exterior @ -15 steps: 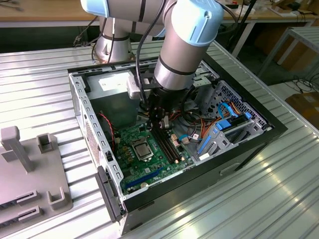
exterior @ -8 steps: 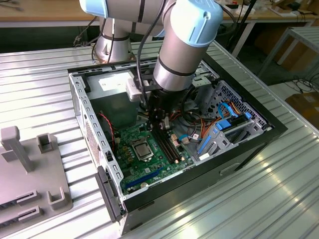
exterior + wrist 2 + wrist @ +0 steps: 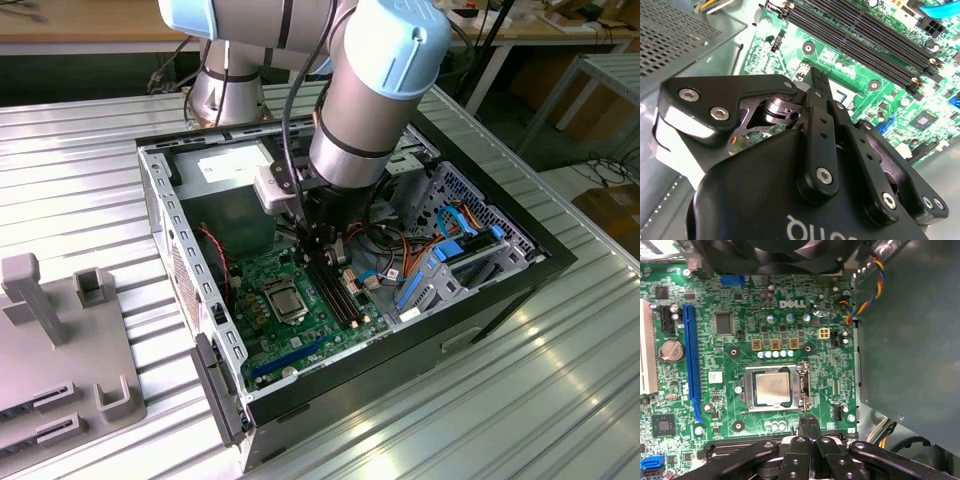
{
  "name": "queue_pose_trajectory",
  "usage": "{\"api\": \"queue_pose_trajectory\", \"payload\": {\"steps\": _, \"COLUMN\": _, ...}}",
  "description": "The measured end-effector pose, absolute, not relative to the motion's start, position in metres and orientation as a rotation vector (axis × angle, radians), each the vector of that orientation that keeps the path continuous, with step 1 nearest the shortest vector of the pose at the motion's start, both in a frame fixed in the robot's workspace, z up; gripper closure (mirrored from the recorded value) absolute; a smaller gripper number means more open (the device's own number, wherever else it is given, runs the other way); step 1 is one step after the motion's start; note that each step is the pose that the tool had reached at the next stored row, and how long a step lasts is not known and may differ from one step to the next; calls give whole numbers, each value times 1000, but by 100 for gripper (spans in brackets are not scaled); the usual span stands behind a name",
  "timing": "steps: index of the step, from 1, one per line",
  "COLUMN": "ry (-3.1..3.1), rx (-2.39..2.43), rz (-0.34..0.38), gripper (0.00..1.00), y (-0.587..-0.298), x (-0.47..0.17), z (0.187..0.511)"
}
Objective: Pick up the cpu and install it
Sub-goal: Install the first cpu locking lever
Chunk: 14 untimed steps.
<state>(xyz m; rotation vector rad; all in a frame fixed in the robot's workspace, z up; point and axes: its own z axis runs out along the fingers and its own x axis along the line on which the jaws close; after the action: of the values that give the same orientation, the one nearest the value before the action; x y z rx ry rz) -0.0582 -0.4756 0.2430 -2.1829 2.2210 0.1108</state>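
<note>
Ribbed metal table (image 3: pixel 520 400), open computer case (image 3: pixel 470 320)

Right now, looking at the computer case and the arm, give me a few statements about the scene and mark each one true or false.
1. The cpu sits in its socket on the green motherboard. True.
2. The gripper is shut, with nothing between its fingertips. True.
3. The computer case has its side panel on. False: it lies open, and the board inside is in plain sight.
4. The gripper holds the cpu above the board. False: the chip lies in the socket, apart from the fingertips.
5. In the exterior view, a grey fixture sits on the table to the case's left. True.
</note>
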Motion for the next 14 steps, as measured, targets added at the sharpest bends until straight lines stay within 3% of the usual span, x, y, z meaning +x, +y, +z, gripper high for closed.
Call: {"api": "queue_pose_trajectory", "payload": {"steps": 14, "ry": 2150, "rx": -2251, "rz": 104, "gripper": 89, "y": -498, "x": -58, "z": 243}}
